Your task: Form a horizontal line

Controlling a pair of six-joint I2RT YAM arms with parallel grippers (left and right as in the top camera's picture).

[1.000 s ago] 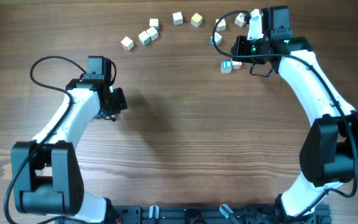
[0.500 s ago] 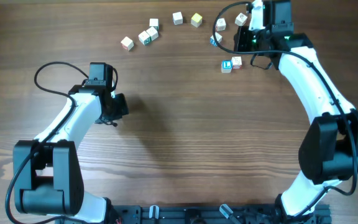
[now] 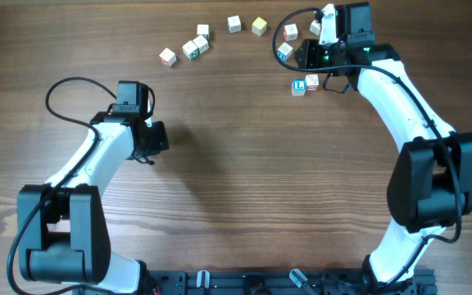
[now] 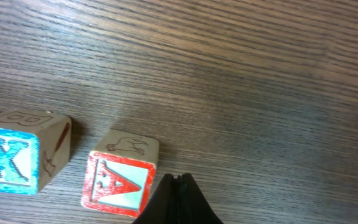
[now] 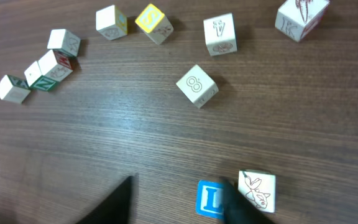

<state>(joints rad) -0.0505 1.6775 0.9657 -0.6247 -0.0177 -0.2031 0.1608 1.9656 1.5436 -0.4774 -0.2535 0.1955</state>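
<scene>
No edge-to-edge row shows, so the horizontal line is out of view. A blue L cube and a fox-picture cube lie side by side, seen from overhead as the L cube and its neighbour. My right gripper hangs open above them, holding nothing; the L cube lies just inside its right finger. From overhead the right gripper is at the back right. My left gripper is shut and empty beside a red A cube and a blue X cube. Its body hides both cubes overhead.
Loose cubes are scattered along the back: a group of three, a white one, a yellow one and an "8" cube. More lie near the right gripper's cable. Both arm bases stand at the front edge.
My right gripper has opened and drawn back from the blue L cube, leaving it on the table. The left arm shifted slightly and then stayed still, gripper shut.
</scene>
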